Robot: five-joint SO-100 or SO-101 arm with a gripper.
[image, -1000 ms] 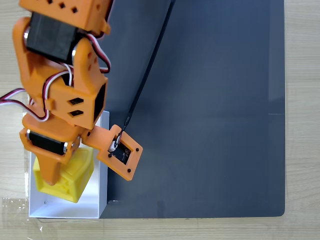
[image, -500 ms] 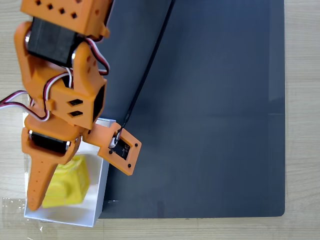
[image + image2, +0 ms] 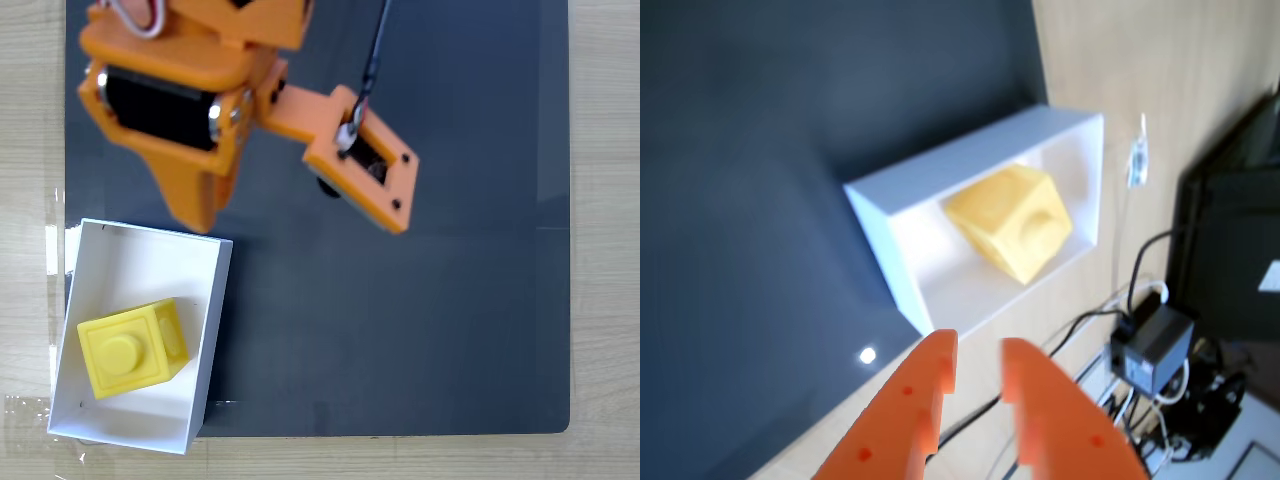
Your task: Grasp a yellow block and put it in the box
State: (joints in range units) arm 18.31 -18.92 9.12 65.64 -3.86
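1. The block [image 3: 131,348] lay inside the box [image 3: 205,330], stud face up in the fixed view, slightly turned against the box walls and closer to the box's left and lower walls.
2. In the wrist view the block [image 3: 1012,222] sat tilted on the white floor of the box [image 3: 883,221], with one corner pointing toward the camera and nothing touching it.
3. The box stood at the lower left of the fixed view, partly on the dark mat [image 3: 450,300] and partly on the wooden table [image 3: 30,200].
4. The gripper [image 3: 978,358] entered the wrist view from the bottom edge, empty; its two orange fingers [image 3: 925,385] stood close together with a narrow gap between the tips.
5. In the fixed view the orange arm [image 3: 190,90] was over the upper part of the mat, apart from the box, with its pointed finger [image 3: 200,205] just above the box's upper wall.
6. A black cable [image 3: 375,50] ran to the camera mount [image 3: 365,170] on the right side of the arm.
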